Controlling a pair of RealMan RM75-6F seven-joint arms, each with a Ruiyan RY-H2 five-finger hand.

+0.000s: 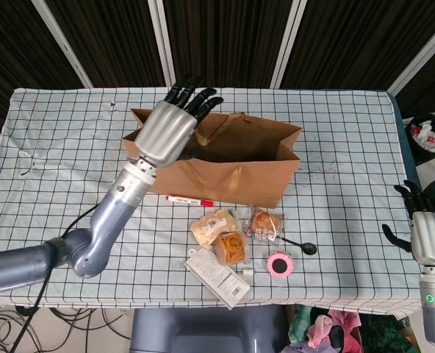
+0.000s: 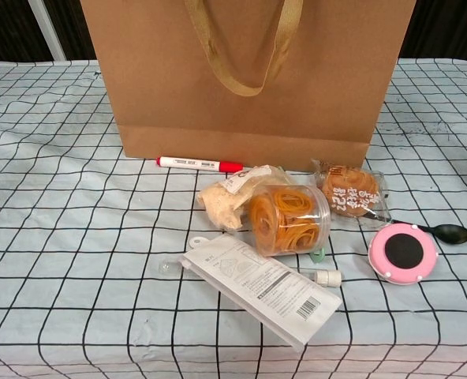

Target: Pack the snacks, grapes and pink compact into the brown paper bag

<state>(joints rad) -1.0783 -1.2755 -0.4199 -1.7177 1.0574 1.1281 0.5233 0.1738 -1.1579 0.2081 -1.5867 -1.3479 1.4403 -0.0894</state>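
Observation:
The brown paper bag [image 1: 225, 170] [image 2: 249, 79] stands open at the table's middle. My left hand [image 1: 175, 122] hovers above its left end, fingers spread, holding nothing. No grapes are visible; the bag's inside is dark. In front of the bag lie the snacks: a pale wrapped bun [image 1: 209, 223] [image 2: 222, 201], a clear tub of orange rings [image 1: 231, 247] [image 2: 287, 218] and a wrapped cookie [image 1: 266, 223] [image 2: 350, 190]. The pink compact [image 1: 280, 263] [image 2: 403, 253] lies to their right. My right hand [image 1: 427, 234] hovers at the table's right edge, fingers slightly apart, empty.
A red-capped marker [image 1: 188, 200] [image 2: 198, 164] lies along the bag's front. A white flat packet [image 1: 217, 276] [image 2: 261, 288] sits near the front edge, a black spoon [image 1: 300, 245] [image 2: 442, 231] beside the compact, and a small vial [image 2: 324, 276] by the packet.

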